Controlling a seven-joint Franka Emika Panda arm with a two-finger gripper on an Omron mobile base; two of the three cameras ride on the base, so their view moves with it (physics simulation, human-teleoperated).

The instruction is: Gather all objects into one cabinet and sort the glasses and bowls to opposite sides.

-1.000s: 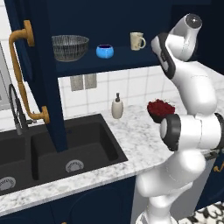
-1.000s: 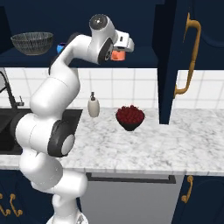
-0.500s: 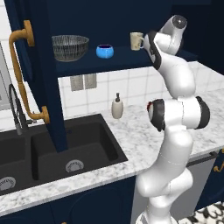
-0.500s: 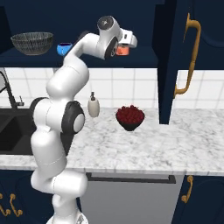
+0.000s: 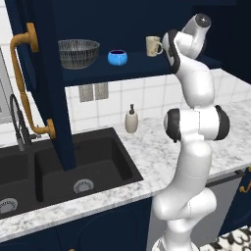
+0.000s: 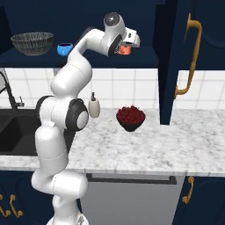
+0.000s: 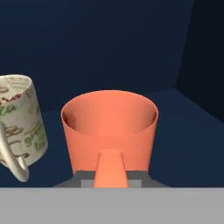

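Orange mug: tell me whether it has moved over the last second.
Yes. In the right base view the orange mug, carried in the claw, has gone right and deeper into the cabinet, farther from the blue bowl, which stayed put.

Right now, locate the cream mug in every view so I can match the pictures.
Left base view: cream mug stands on the cabinet shelf, upper middle, right of the blue bowl.
Right base view: I cannot make it out; the arm covers that stretch of shelf.
Hand view: at the left edge, beside the orange mug.
Shared landmark: the navy shelf.
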